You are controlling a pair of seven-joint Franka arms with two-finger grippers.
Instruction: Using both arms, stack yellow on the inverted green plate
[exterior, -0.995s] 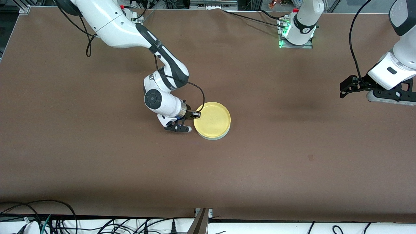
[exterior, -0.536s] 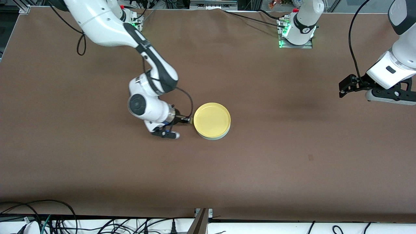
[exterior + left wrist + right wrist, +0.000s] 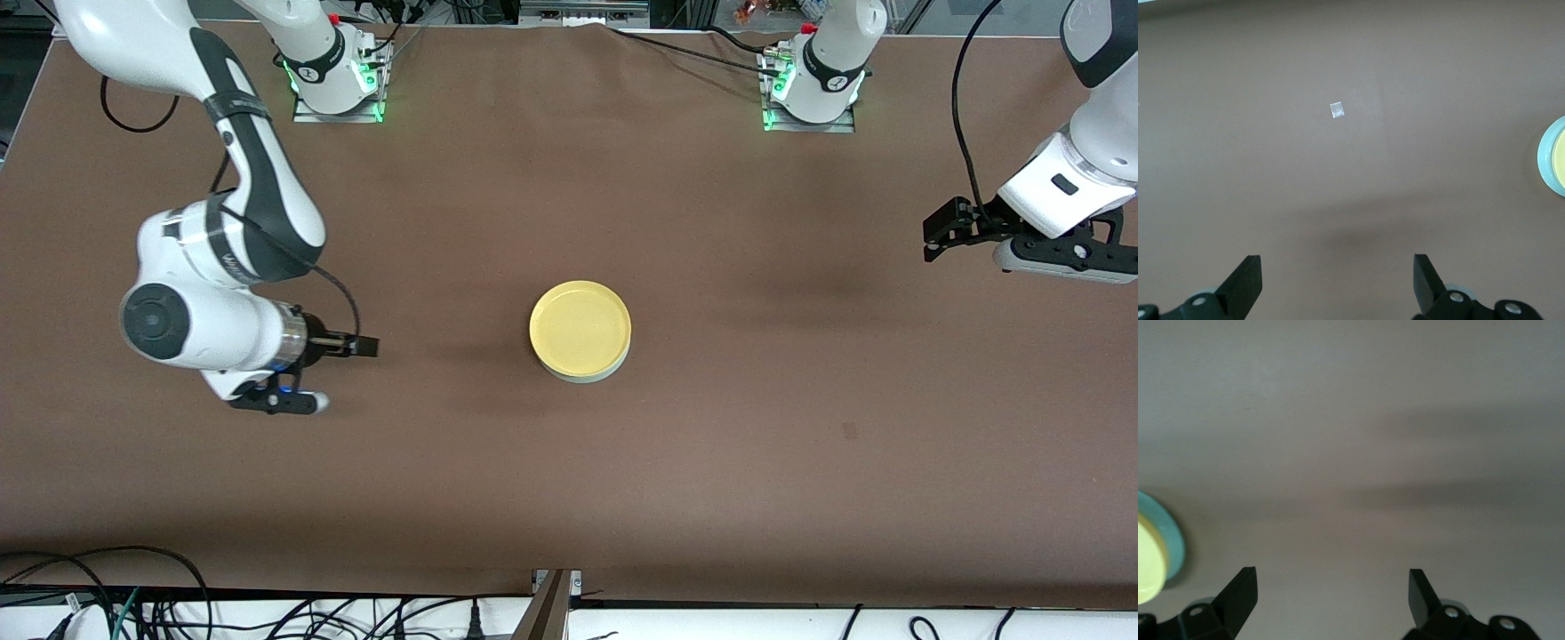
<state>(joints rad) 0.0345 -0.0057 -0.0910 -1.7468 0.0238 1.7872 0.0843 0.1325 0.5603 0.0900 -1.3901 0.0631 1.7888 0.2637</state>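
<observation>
The yellow plate [image 3: 580, 331] lies rim up on the pale green plate [image 3: 589, 377] in the middle of the table; only a sliver of the green rim shows under it. My right gripper [image 3: 277, 401] is open and empty over bare table toward the right arm's end, well apart from the stack. Its wrist view shows the open gripper [image 3: 1331, 597] with the yellow plate [image 3: 1150, 561] and the green plate [image 3: 1175, 540] at the edge. My left gripper [image 3: 1058, 258] is open and empty, raised over the left arm's end. Its wrist view shows the open gripper [image 3: 1337, 280] and the green rim [image 3: 1543, 155].
The brown table [image 3: 711, 462] holds nothing else but a small pale mark [image 3: 849, 431], which also shows in the left wrist view [image 3: 1336, 111]. The arm bases [image 3: 813, 89] stand along the table edge farthest from the front camera. Cables lie past the nearest edge.
My right gripper has drawn away from the yellow plate's rim toward the right arm's end of the table. The stack has not moved. The left arm has barely shifted.
</observation>
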